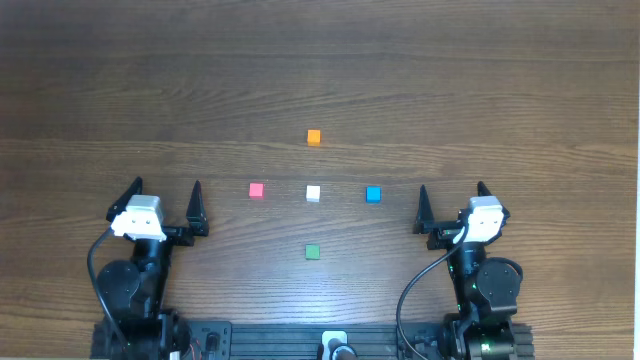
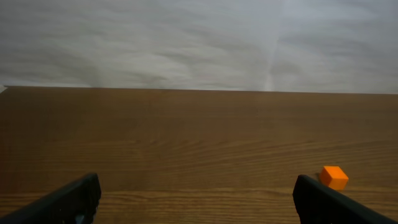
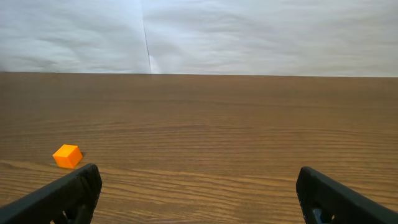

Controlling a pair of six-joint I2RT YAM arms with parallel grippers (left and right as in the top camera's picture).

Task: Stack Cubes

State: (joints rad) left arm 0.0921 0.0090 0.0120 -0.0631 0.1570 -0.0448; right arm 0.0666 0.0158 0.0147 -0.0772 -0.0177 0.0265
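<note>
1. Left gripper (image 1: 167,190): wide open, nothing in it. It sits on the left side, close to its arm's base.
2. Right gripper (image 1: 452,192): wide open too, holds nothing, on the right side.
3. Pink cube (image 1: 256,189) is near the left gripper. Blue cube (image 1: 373,193) is near the right one.
4. White cube (image 1: 313,193) sits btwn pink & blue, 3 in a row.
5. Green cube (image 1: 312,252) is closer to the arm bases than white. Orange cube (image 1: 314,137) is farther out, past white.
6. All 5 cubes sit apart, flat on the brown wood table (image 1: 500,80).
</note>
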